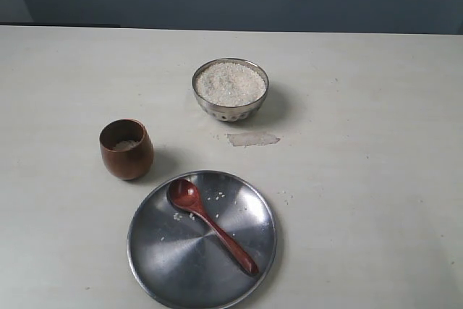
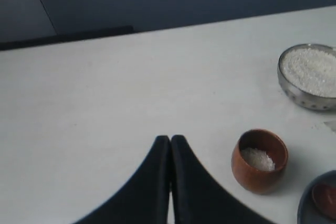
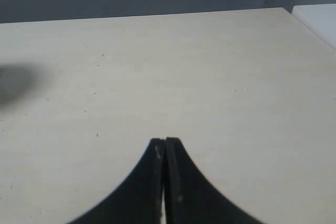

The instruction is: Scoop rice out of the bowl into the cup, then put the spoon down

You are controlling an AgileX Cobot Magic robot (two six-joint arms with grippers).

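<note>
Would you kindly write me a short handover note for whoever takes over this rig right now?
Left gripper: fingers shut, empty, over the table near the cup.
Right gripper: fingers shut, empty, over bare table.
Bowl: full of rice.
Cup: upright, with a little rice at the bottom.
Spoon: lying on the steel plate, with loose grains beside it.
Done, it seems: rice is in the cup and the spoon is down.
Left: nothing obvious, unless a fuller cup is wanted.
</note>
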